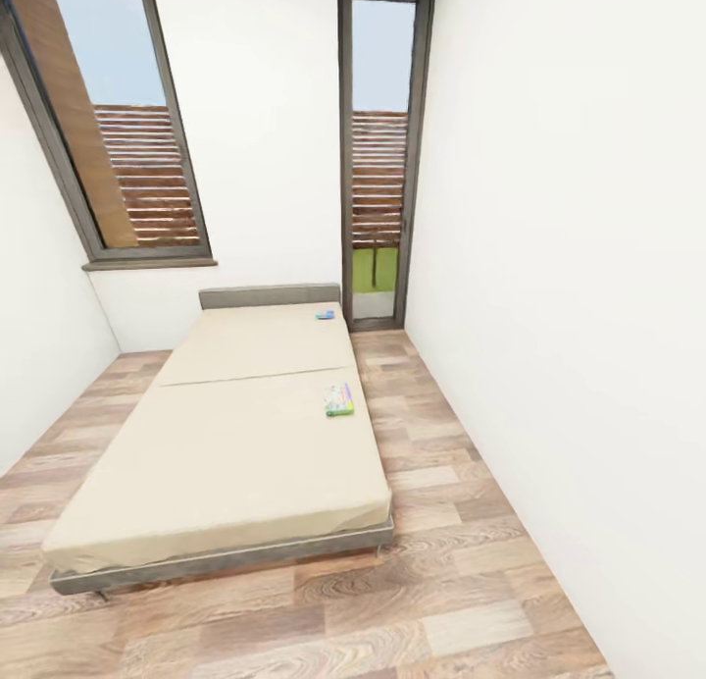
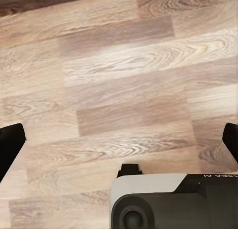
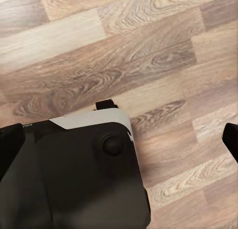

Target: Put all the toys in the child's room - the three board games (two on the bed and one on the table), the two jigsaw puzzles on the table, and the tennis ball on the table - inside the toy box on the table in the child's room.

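Two board games on the bed (image 1: 226, 443): green one (image 1: 339, 399) near right edge, blue one (image 1: 325, 315) by headboard. Probably light, rigid, flat; grip across long edges. Left end effector (image 2: 119, 140) and right end effector (image 3: 119, 140) spread wide, empty, over floor.

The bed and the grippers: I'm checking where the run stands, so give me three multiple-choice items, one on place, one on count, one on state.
1. Where does the green-topped board game lie on the bed?
A. near the mattress's right edge
B. near its left edge
C. on the headboard

2. How many board games lie on the bed?
A. one
B. two
C. three

3. How do the grippers stand?
A. both shut on games
B. left shut on a ball
C. both open, holding nothing

Key: 1 A, it lies close to the right edge of the nearer section. 2 B, with the light blue board game near the headboard. 3 C, the left gripper and right gripper show spread fingertips over bare floor.
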